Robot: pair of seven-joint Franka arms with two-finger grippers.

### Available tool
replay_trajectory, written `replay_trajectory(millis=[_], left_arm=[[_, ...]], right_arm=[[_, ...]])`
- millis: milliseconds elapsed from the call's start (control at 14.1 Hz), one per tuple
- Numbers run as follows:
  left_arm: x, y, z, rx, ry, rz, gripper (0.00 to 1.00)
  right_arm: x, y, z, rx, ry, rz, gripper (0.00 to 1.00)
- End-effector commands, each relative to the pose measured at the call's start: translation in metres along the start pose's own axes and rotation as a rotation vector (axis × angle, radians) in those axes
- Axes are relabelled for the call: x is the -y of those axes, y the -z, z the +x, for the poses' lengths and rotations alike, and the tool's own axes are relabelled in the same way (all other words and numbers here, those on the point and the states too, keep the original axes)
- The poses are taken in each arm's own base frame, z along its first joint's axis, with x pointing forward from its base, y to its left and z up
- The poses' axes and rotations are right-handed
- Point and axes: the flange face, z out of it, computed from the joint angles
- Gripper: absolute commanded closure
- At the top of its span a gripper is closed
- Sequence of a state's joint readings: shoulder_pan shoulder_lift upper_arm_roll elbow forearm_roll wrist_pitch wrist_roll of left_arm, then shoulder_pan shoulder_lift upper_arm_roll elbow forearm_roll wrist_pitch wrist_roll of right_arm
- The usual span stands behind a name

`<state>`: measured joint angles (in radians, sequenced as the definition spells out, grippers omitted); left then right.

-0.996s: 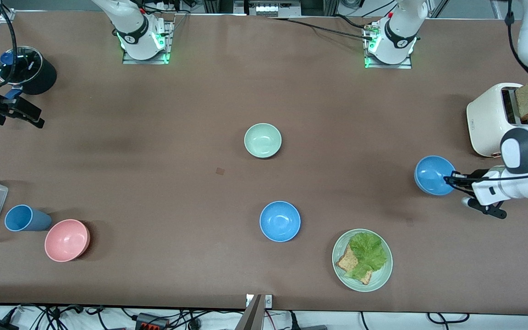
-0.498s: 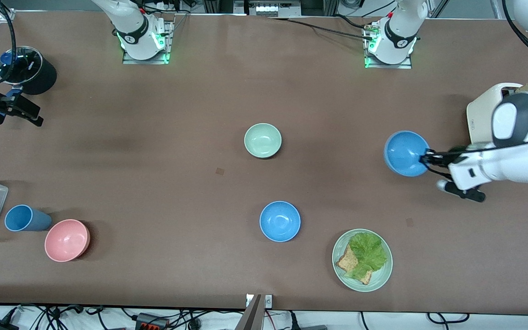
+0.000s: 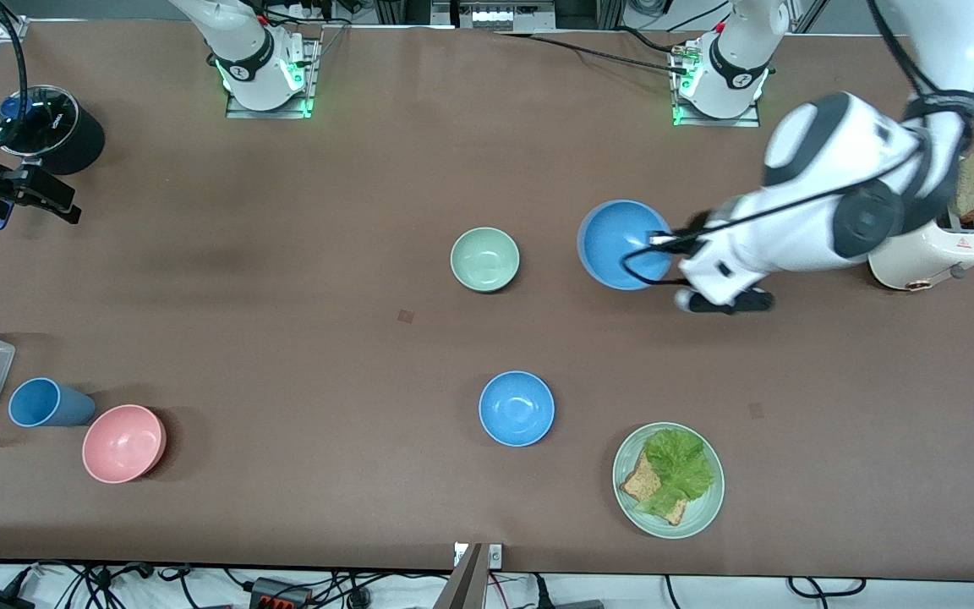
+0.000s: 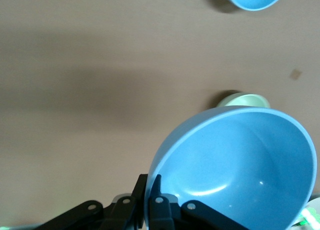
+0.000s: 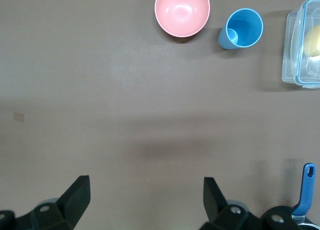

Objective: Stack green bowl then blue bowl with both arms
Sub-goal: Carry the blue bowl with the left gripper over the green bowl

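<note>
Bowls must stack — so left gripper (image 3: 660,241) pinches blue bowl (image 3: 622,244) by its rim, at 3 o'clock from green bowl (image 3: 485,259); right gripper (image 5: 145,195) waits, fingers wide, by black pot (image 3: 49,128).

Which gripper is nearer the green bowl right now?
Left. The left gripper, shut on a blue bowl, is beside the green bowl. The right gripper waits, open, at the right arm's end of the table.

Left claw (image 3: 664,241) pinched tight at mid-table on a bent arm; right claw (image 3: 26,196) waits, fingers spread.
</note>
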<state>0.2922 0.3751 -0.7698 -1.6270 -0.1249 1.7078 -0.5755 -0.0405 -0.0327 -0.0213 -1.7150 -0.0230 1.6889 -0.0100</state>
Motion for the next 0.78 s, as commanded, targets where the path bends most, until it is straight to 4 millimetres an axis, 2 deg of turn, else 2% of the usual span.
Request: replay_trajectory(millis=[0,213,427,569,711], left_arm=[[-0.045,-0.024,-0.019,0.002,0.096,-0.025,1.00],[-0.091,-0.056,-0.032,-0.008,0.203,-0.058,1.00],[-0.110,-0.082,-0.022,-0.019,0.255,-0.119,1.00],[-0.130,-0.117,-0.020,-0.042,0.276,-0.148,1.00],[-0.131,-0.146,-0.016,-0.086,0.292,-0.141,1.00]], right_arm=[[-0.002,0.004,-0.003,-0.009,0.012,0.000,0.00],[0.001,0.001,-0.004,0.003,0.020,0.000,0.00],[0.003,0.003,-0.004,0.000,0.024,-0.002,0.00],[0.004,0.005,-0.004,-0.004,0.026,-0.002,0.00],[0.004,0.004,-0.004,-0.001,0.026,0.000,0.00]])
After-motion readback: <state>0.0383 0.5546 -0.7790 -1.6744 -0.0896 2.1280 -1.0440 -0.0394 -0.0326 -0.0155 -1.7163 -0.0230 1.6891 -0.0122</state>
